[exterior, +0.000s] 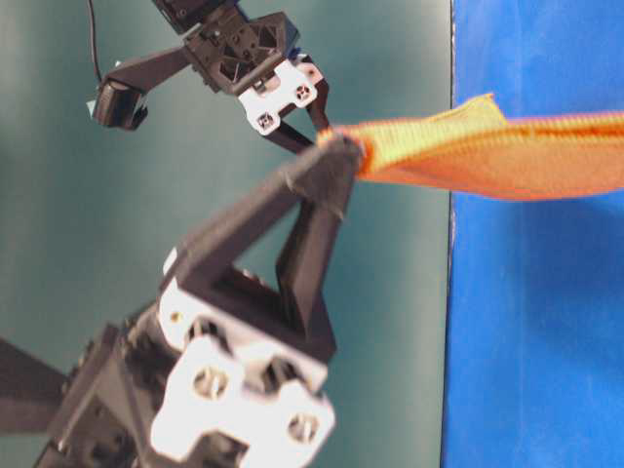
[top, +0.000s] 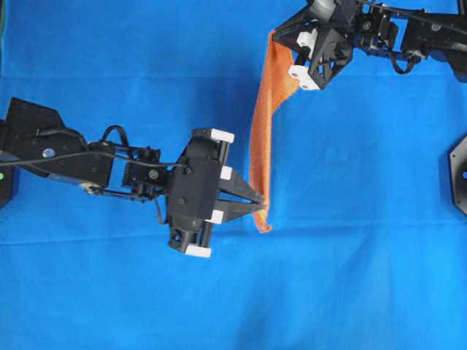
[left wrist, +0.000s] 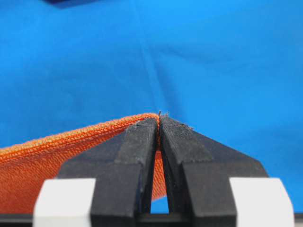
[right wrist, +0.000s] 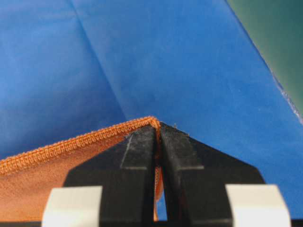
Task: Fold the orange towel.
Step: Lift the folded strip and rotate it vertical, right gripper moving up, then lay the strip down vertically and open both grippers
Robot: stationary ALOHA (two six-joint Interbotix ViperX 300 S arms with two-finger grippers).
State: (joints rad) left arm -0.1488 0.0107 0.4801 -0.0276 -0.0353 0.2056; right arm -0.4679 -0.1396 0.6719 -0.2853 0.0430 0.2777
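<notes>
Here, both the left end effector (top: 261, 206) and right end effector (top: 276, 38) pinch the orange towel (top: 261, 131) at its corners.

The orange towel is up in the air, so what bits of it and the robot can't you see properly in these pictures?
- The orange towel: overhead view shows it nearly edge-on, so folds and lower edge are hidden.
- Its far end: cut off by the table-level picture's right edge.
- The pinched corners: covered by the left gripper and right gripper fingers in the wrist views.
- The right arm: cut off by the overhead picture's top edge.
- Near gripper, table-level view: blurred.
</notes>
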